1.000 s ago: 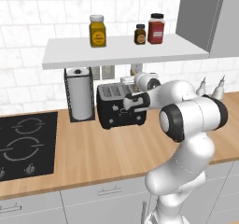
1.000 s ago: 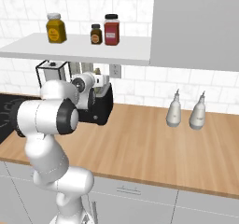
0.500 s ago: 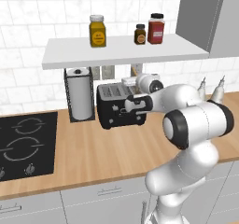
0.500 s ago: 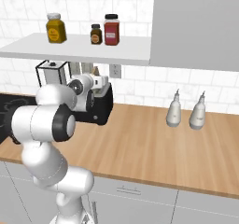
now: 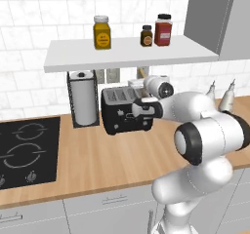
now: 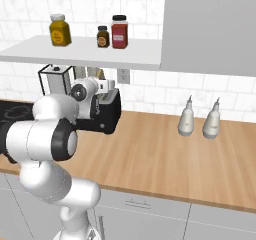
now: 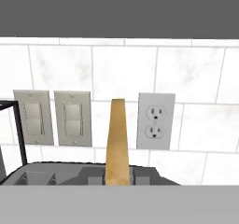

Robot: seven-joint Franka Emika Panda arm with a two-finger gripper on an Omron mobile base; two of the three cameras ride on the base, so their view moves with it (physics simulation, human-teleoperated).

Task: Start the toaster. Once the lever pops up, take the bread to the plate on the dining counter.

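The bread (image 7: 116,143) stands upright in a slot of the toaster (image 5: 122,112), at the counter's (image 5: 107,155) twelve o'clock edge beside the paper-towel holder (image 5: 83,101). The gripper (image 5: 138,110) sits at the toaster's front; whether its jaws are open or closed I cannot tell. Rise straight above the slice and pinch its thin faces (not the crust edges), then lift vertically.

left base view behind-left, looking forward-down over tabletop (image 5: 97,155), right base view behind-right, same angle, both mid-range, sharing toaster (image 5: 124,111) and shelf (image 5: 127,52), hand view close and level, facing tiled wall over bread (image 7: 116,143)
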